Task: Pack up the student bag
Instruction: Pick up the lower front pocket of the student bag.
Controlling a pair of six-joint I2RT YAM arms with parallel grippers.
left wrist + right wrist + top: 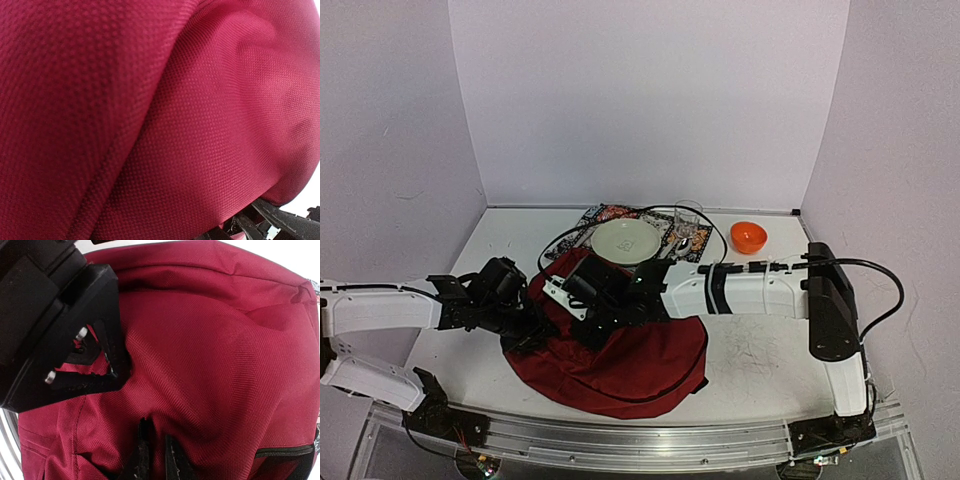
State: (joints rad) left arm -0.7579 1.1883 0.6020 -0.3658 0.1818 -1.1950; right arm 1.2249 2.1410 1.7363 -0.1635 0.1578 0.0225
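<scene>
The student bag point(630, 365), dark red and floppy, lies slumped at the near middle of the table. My left gripper point(532, 330) sits at the bag's left upper edge. Red fabric point(150, 125) fills the left wrist view and covers its fingers. In the right wrist view the left gripper point(117, 374) digs its closed tip into a pucker of cloth. My right gripper point(583, 317) is just right of it on top of the bag. Its fingertips point(145, 455) are closed on a raised fold of the bag's fabric point(210, 370). A black zipper point(280, 451) shows at the lower right.
Behind the bag lie a patterned mat point(605, 214) with a pale green plate point(627, 240), a clear glass point(688, 222) and cutlery point(676, 246). An orange bowl point(748, 236) stands at the back right. A black cable point(560, 240) loops by the plate.
</scene>
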